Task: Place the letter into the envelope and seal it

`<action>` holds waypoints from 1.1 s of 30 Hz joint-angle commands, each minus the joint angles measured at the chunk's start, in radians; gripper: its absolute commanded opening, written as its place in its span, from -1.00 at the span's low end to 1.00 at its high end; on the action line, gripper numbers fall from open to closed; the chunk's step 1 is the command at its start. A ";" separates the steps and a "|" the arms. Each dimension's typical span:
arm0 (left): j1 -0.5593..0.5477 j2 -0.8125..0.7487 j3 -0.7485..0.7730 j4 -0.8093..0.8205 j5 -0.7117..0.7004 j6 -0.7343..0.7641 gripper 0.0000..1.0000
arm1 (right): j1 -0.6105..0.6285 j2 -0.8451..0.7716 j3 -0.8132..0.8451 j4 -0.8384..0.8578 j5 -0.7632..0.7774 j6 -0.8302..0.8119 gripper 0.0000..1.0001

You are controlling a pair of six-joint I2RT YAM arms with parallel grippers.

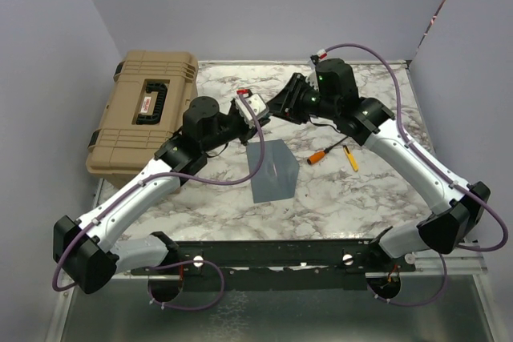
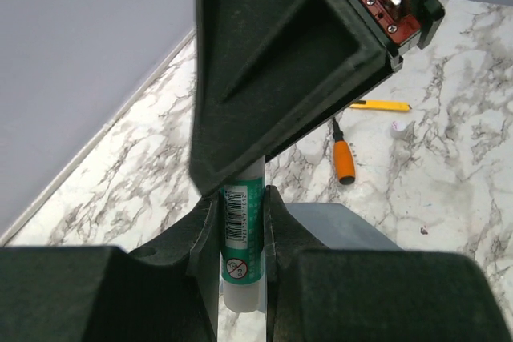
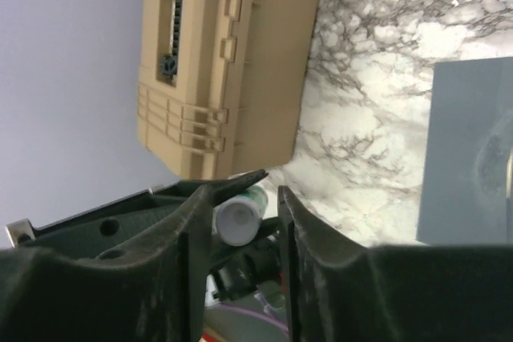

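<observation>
Now, item by item:

- The envelope (image 1: 274, 174), slate grey-blue, lies flat on the marble surface (image 1: 361, 198), roughly midway between the two arms, and nothing grips it.
- A purple cable from the left arm (image 1: 144, 194) crosses over the envelope's left part in the top view.
- Beyond the envelope's far edge, the left jaws and the right jaws meet tip to tip, raised off the surface.
- The left jaws are clenched on a glue stick (image 2: 243, 246). In the left wrist view its green label with a barcode sits pinched between both sides, and a white end pokes out toward the camera.
- The stick's other end runs up under the black body of the right arm's grasping part.
- In the right wrist view the right jaws straddle a round white end of the stick. A sliver of gap shows on one side, so I cannot tell whether they squeeze it or merely surround it.
- A tan hard case (image 1: 148, 110) with a black handle sits well apart from the envelope, to its far left.
- An orange-handled screwdriver (image 1: 325, 154) lies near the envelope's far right corner.
- A slim yellow tool (image 1: 351, 158) lies just beyond the screwdriver, further right of the envelope.
</observation>
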 commanded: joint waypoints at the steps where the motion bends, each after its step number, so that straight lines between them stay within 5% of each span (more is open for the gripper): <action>1: 0.008 0.006 0.001 0.064 -0.044 -0.018 -1.00 | -0.007 -0.006 -0.010 0.017 -0.004 -0.041 0.01; 5: 0.017 0.001 -0.018 0.056 -0.036 -0.078 -1.00 | -0.013 -0.060 -0.059 0.007 -0.043 -0.118 0.42; 13: 0.051 -0.006 0.009 0.007 0.171 -0.216 -1.00 | -0.048 -0.097 -0.064 0.024 -0.178 -0.286 0.48; 20: 0.060 -0.014 0.012 -0.002 0.246 -0.254 -1.00 | -0.060 -0.015 0.002 -0.071 -0.250 -0.289 0.03; 27: 0.061 -0.014 0.010 -0.001 0.259 -0.229 -1.00 | -0.061 0.014 -0.002 -0.032 -0.334 -0.274 -0.10; 33: 0.061 -0.012 0.019 -0.001 0.159 -0.247 -1.00 | -0.063 0.043 0.019 -0.041 -0.431 -0.260 -0.82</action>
